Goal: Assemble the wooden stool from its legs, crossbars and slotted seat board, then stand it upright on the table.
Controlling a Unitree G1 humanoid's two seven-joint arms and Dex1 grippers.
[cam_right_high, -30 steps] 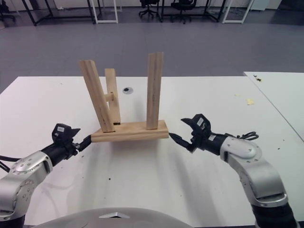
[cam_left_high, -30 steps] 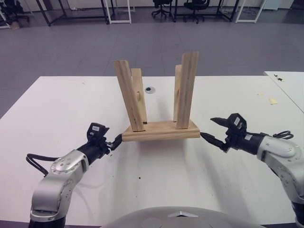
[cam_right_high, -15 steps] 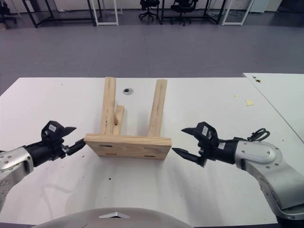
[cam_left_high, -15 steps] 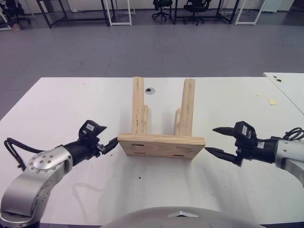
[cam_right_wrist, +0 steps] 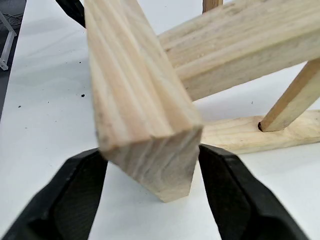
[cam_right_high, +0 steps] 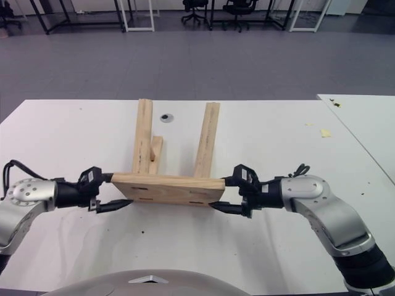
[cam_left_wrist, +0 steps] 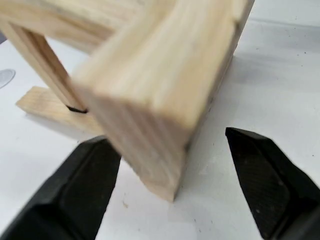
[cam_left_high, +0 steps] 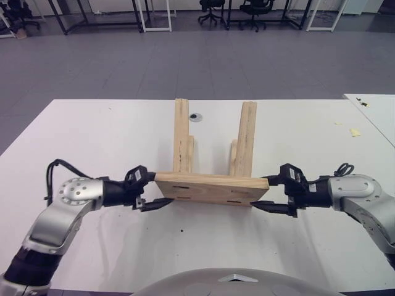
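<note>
The assembled wooden stool lies on its side on the white table (cam_left_high: pixel 80 135). Its slotted seat board (cam_left_high: pixel 210 188) faces me and the legs (cam_left_high: pixel 245 139) point away along the table. My left gripper (cam_left_high: pixel 159 190) is open and straddles the board's left end; in the left wrist view (cam_left_wrist: pixel 165 140) a gap shows between one finger (cam_left_wrist: pixel 265 185) and the wood. My right gripper (cam_left_high: pixel 260 193) is closing on the board's right end. The right wrist view (cam_right_wrist: pixel 150 150) shows both fingers (cam_right_wrist: pixel 225 200) close to the board's sides.
A small grey round grommet (cam_left_high: pixel 195 116) sits in the table behind the stool. A second white table (cam_left_high: pixel 373 111) stands to the right, and a yellow scrap (cam_left_high: pixel 355 131) lies near my table's right edge. Open table surface lies in front of the stool.
One second ago the stool stood upside down with legs up; it has tipped over so the legs point away. Both grippers have moved inward onto the seat board's ends.
</note>
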